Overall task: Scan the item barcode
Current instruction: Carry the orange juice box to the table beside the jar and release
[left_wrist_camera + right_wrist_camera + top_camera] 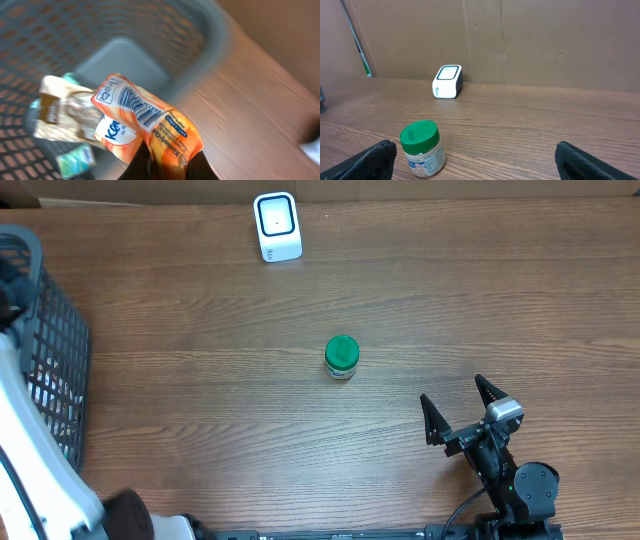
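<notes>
- i'm gripping the orange tissue packet [145, 120] with the left gripper [170, 167] at the bottom centre of the wrist frame, pinching its lower end so the barcode [137, 102] is facing up, clear of the fingers.
- the packet is hanging over the grey basket [150, 30]; the picture is blurring, so i'm only guessing it's free of the other goods.
- the scanner [277, 226] is waiting at top centre of the overhead frame, well apart.
- the right gripper [450, 388] is sitting wide and empty at lower right, leaving the path free; a green-lidded jar [342, 357] is standing mid-frame.
</notes>
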Tool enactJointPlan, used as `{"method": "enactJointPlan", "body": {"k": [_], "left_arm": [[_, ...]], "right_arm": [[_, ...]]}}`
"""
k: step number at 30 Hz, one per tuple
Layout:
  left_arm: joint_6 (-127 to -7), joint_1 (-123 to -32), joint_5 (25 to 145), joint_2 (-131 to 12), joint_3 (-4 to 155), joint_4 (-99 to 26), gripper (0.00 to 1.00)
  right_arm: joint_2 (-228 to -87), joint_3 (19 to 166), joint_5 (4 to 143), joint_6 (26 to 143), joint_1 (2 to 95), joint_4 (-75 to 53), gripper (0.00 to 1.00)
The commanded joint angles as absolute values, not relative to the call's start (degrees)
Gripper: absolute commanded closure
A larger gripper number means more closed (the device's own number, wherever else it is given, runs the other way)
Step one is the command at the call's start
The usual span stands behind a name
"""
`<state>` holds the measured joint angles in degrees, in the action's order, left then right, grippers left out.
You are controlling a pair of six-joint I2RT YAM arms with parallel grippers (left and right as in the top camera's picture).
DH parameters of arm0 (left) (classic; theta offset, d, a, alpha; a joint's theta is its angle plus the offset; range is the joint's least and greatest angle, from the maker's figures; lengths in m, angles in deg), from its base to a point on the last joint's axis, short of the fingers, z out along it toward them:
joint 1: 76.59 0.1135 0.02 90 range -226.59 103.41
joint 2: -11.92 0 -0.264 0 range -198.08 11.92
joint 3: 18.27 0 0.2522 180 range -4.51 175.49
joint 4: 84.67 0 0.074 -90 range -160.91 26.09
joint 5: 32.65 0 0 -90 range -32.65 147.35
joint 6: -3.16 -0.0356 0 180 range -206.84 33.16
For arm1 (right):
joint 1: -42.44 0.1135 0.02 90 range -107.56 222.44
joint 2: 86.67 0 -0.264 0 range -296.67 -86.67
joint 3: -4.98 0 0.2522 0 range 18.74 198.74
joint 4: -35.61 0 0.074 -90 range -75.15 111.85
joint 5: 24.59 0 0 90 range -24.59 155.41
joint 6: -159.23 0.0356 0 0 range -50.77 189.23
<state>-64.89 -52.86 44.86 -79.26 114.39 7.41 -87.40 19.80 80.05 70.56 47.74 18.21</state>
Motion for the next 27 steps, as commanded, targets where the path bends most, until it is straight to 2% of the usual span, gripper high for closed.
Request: {"method": "enactJointPlan", "body": {"k": [1,7,15,20,27], "left_arm": [[-65.02,-61.19,46.48,-77.12,115.17,11.35,0.96],[-68.19,-79.38,46.52,-77.92,106.04,11.63,0.95],[-80.8,-97.78,46.78,-80.9,83.55,-9.0,0.96],[-91.35,-103.44,46.85,-85.79,75.72,-20.43,0.96],[-93.19,-105.45,48.49,-94.36,74.34,-22.77,0.96]], "right_arm": [[-86.84,19.19,80.0,70.73,48.0,18.5,0.0],[-86.84,19.19,80.02,70.73,48.0,18.5,0.0],[-86.84,19.19,80.02,70.73,48.0,18.5,0.0],[-86.84,19.19,80.0,70.73,48.0,18.5,0.0],[-86.84,19.19,80.0,70.73,48.0,18.5,0.0]]}}
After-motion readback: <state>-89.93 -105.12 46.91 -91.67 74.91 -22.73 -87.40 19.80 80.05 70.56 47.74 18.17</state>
